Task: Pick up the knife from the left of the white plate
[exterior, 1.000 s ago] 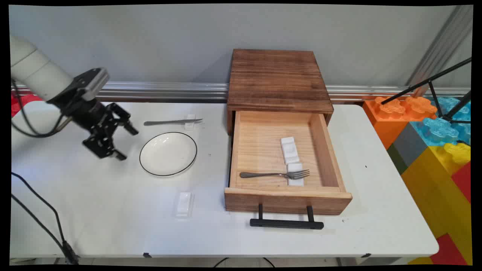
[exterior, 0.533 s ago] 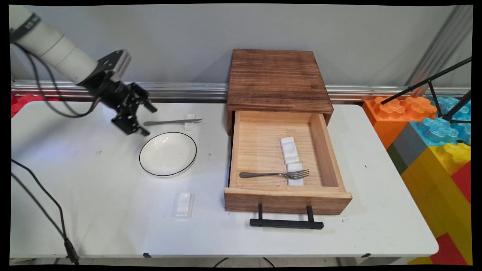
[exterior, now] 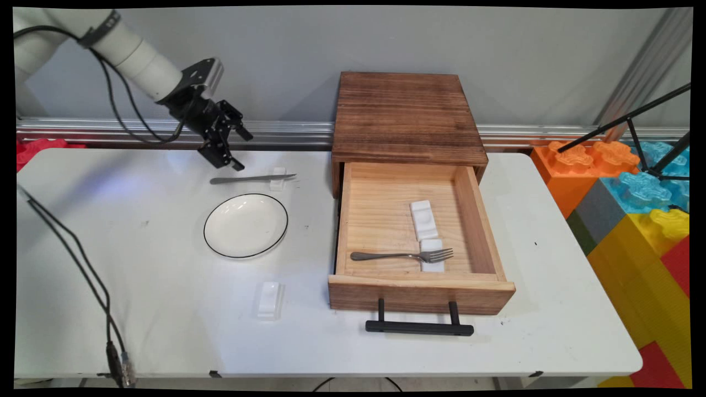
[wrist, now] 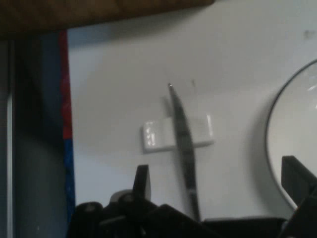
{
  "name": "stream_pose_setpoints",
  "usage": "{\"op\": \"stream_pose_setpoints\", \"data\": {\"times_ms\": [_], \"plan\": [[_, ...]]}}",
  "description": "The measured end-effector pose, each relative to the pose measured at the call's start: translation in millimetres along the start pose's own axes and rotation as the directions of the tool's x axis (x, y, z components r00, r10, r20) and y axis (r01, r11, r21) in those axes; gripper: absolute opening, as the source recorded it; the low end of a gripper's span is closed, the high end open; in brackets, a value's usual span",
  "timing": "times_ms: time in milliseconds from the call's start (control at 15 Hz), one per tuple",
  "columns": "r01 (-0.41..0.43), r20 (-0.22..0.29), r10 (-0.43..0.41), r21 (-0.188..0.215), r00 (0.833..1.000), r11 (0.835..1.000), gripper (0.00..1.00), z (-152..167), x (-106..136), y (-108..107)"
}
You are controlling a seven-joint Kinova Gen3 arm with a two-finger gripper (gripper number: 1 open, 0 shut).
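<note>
The gripper is spread wide, nothing held, above the knife — propped on a white rest.

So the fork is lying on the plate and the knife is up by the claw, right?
Not quite: the main view shows the fork in the open drawer; the plate is bare. The knife does lie by the claw.
</note>
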Motion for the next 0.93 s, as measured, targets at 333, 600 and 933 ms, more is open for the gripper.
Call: {"op": "stream_pose_setpoints", "data": {"times_ms": [333,600,933], "plan": [[0.04,0.024,-0.039,-0.03,0.999,0.999,1.0,19,-19,-41],[0.075,0.048,-0.071,-0.073,0.996,0.994,1.0,33,-31,-55],[0.111,0.063,-0.105,-0.113,0.993,0.987,1.0,52,-37,-61]]}}
